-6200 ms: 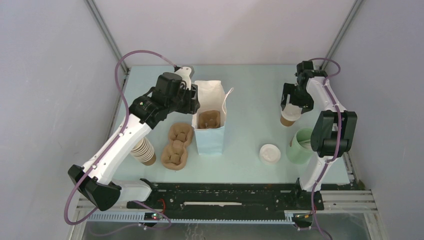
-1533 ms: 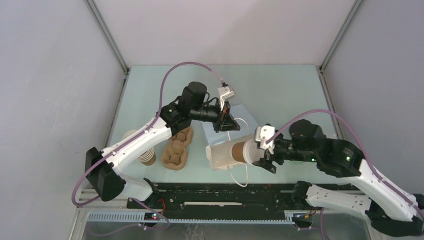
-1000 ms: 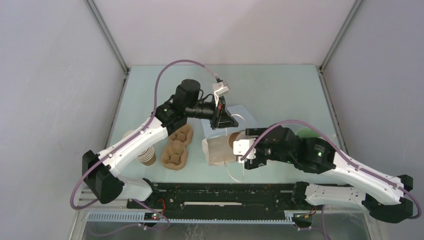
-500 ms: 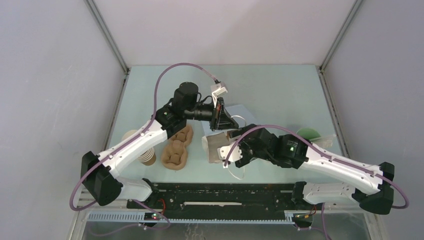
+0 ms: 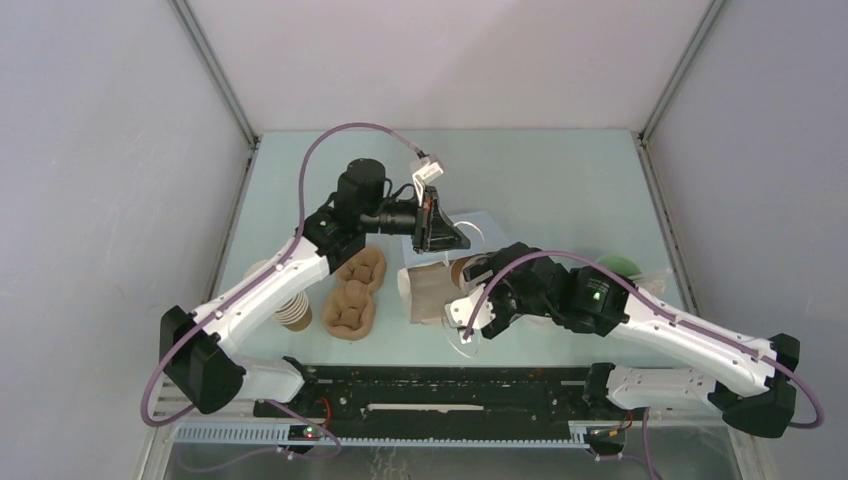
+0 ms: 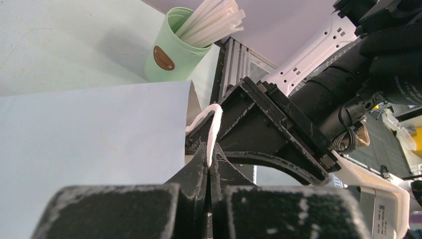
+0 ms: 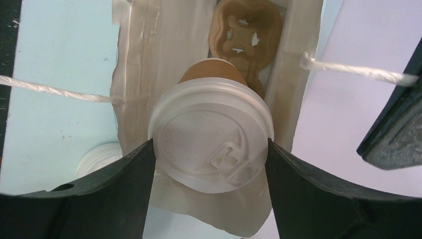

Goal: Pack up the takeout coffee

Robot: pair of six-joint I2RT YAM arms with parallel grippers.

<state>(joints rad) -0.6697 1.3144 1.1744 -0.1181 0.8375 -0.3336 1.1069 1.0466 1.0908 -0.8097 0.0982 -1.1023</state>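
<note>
My right hand [image 7: 211, 172] grips the brown paper coffee cup [image 7: 211, 72], smooth white lid [image 7: 211, 144] on, at the bag [image 5: 422, 295] mouth. My left hand [image 6: 209, 167] pinches the bag's twisted cord [image 6: 214, 124]. Moulded pulp carrier [image 7: 246, 25] inside, half hidden.

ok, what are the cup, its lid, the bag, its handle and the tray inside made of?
cup: brown kraft paper, matte, going by its dull tan wall.
lid: probably thin white plastic; smooth, slight sheen, embossed sip tab.
bag: paper, matte pale blue outside, creased tan inside.
handle: likely twisted white paper cord.
tray: moulded pulp, rough brown, with rounded cut-outs.
</note>
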